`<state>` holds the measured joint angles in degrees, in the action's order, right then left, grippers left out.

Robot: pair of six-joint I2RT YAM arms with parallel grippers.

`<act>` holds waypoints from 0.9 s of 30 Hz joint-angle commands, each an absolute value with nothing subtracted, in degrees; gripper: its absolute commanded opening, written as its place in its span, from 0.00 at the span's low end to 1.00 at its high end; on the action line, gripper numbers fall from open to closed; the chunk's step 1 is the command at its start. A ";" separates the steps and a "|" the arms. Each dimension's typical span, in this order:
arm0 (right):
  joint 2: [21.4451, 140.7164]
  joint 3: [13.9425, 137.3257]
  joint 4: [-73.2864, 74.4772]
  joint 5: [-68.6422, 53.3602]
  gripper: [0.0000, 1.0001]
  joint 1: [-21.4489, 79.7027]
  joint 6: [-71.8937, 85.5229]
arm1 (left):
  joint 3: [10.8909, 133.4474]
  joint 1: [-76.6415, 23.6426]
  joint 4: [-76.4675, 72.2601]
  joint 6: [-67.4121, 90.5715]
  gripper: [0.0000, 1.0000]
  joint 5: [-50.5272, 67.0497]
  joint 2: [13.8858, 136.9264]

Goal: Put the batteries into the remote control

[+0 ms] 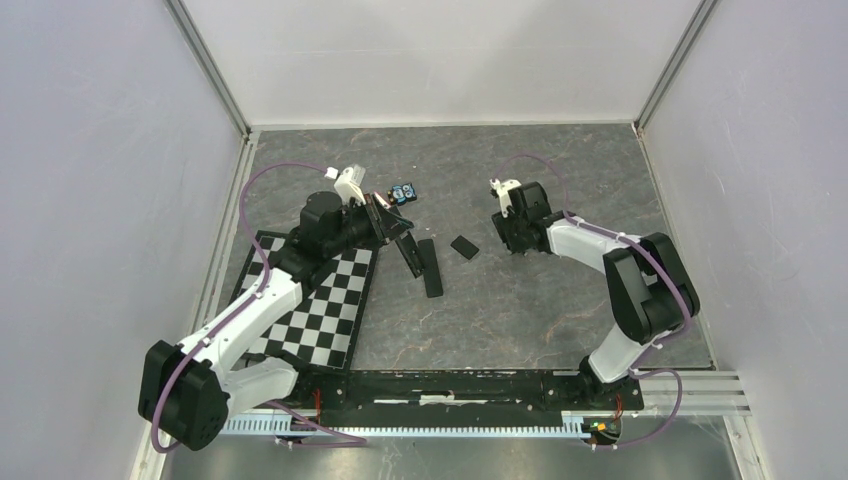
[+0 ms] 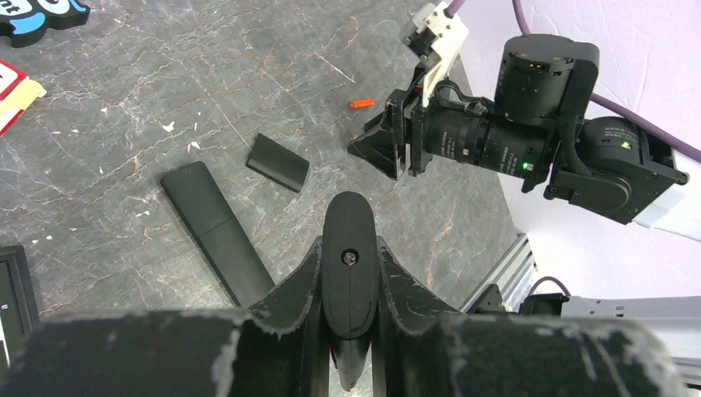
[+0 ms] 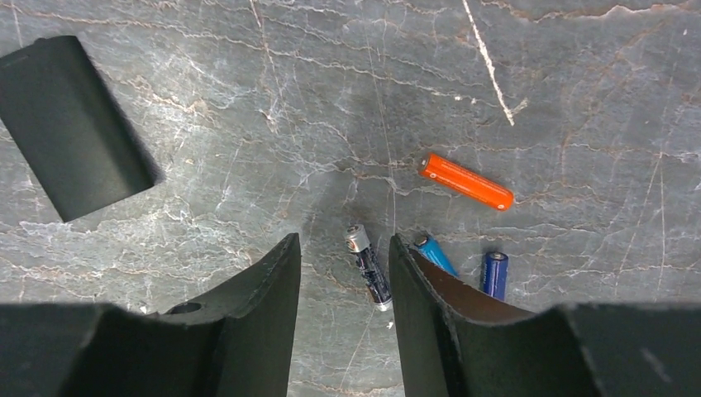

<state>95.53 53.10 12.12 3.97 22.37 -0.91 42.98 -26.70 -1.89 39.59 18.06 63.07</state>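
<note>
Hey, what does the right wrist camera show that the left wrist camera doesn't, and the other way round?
Only the right wrist view: a dark battery inside the open right gripper, plus a light blue battery and a dark blue battery beside it. Only the left wrist view: the left gripper shut on a black remote, a second remote lying flat, and a blue-and-black gadget in the corner. Both: the orange battery, the black battery cover, and the right gripper itself.

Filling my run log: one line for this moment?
left gripper: clamps slim black remote | right gripper: open, straddling dark cylindrical battery
</note>
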 commanded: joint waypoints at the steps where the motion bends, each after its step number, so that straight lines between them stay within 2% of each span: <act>1: 96.55 55.56 13.76 5.11 0.47 22.23 -0.86 | 43.51 -26.37 -5.10 38.18 0.02 18.49 62.19; 5: 97.14 56.36 15.34 5.16 0.42 22.02 -0.98 | 44.04 -26.37 -5.10 38.24 0.02 19.20 62.24; 15: 101.36 60.03 21.51 1.20 0.42 20.24 -0.09 | 45.22 -26.37 -5.01 38.75 0.02 19.99 61.39; 23: 103.07 60.06 21.08 0.17 0.30 19.62 1.41 | 46.36 -26.42 -5.14 39.41 0.02 20.48 61.24; 25: 103.22 59.92 20.96 0.18 0.24 19.56 1.82 | 46.34 -26.38 -5.23 39.64 0.02 20.60 61.13; 27: 103.27 59.77 20.91 0.17 0.23 19.59 2.25 | 46.36 -26.39 -5.36 39.89 0.02 20.61 61.02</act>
